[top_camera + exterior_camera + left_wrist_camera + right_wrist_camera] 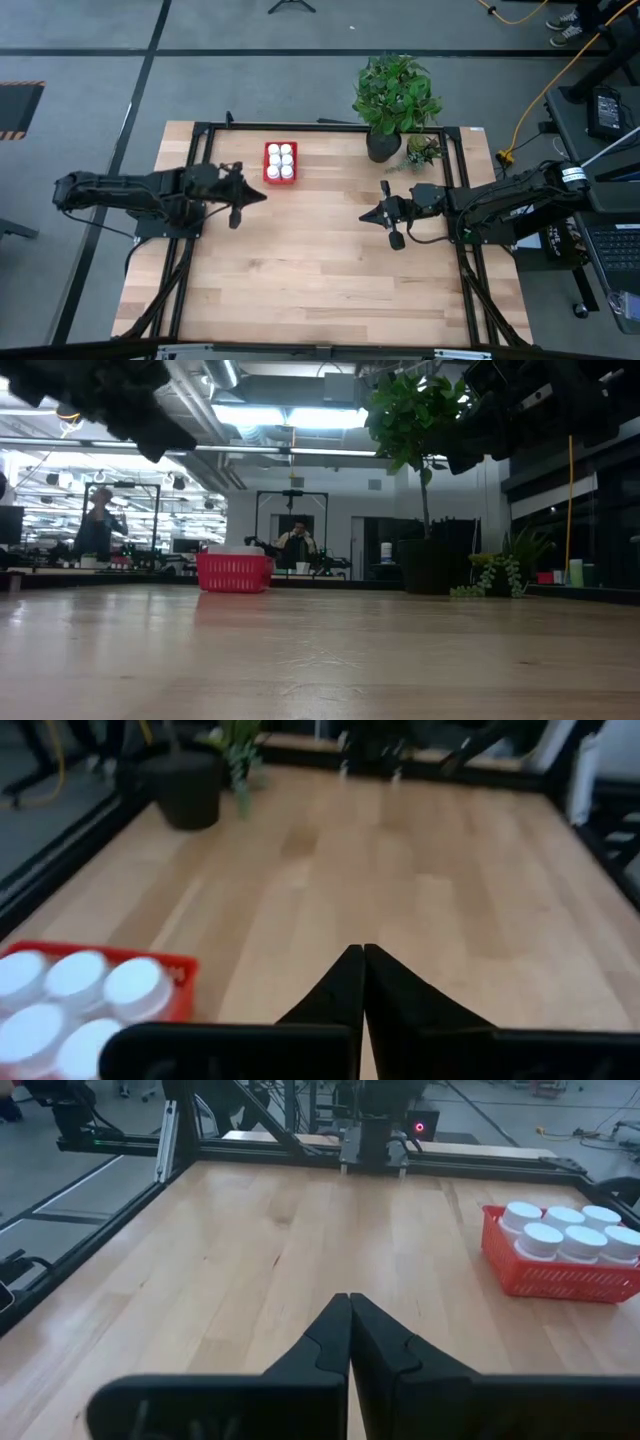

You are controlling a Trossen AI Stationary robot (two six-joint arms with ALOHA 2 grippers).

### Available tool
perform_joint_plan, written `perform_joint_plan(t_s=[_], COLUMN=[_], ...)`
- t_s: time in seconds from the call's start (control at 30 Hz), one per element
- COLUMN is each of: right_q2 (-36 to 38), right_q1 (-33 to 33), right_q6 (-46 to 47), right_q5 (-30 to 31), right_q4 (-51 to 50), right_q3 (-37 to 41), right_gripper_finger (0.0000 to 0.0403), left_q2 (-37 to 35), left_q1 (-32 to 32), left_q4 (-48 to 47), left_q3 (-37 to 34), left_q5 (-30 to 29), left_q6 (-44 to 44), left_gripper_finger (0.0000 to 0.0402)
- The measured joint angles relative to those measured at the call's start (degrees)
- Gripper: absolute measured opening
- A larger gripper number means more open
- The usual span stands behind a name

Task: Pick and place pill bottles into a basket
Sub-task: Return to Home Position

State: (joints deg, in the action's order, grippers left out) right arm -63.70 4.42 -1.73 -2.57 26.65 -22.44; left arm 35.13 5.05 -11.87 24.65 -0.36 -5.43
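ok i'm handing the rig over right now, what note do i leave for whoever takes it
Left gripper: shut, empty, above the table close to the red basket.
Right gripper: shut, empty, above the table on its own side, well away from the basket.
Pill bottles: all six stand upright in the basket, in two rows of three.
Done: the placing looks complete, with no bottle loose on the table.
Left: probably just parking both arms.

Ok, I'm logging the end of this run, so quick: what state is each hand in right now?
Left hand: closed, holding nothing.
Right hand: closed, holding nothing.
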Motion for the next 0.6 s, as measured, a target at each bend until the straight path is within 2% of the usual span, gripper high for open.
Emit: perform_joint_plan(t_s=[0.2, 0.37, 0.6], right_q2=[0.0, 0.0, 1.6], right_q1=[-0.2, -2.3, -7.7], right_q6=[1.5, 1.5, 1.5], right_q5=[0.0, -0.6, -9.1], right_q4=[0.0, 0.6, 1.9], right_q3=[0.0, 0.0, 0.0], right_gripper_finger=[0.001, 0.001, 0.001], left_q2=[-7.5, -14.4, -24.9], left_q1=[-2.6, -4.2, -5.3], left_q4=[6.9, 7.5, 7.3], left_q3=[-7.0, -11.4, -16.8], left_q5=[-0.9, -1.2, -3.8], left_q6=[0.1, 0.4, 1.9], left_gripper_finger=[0.0002, 0.0002, 0.0002])
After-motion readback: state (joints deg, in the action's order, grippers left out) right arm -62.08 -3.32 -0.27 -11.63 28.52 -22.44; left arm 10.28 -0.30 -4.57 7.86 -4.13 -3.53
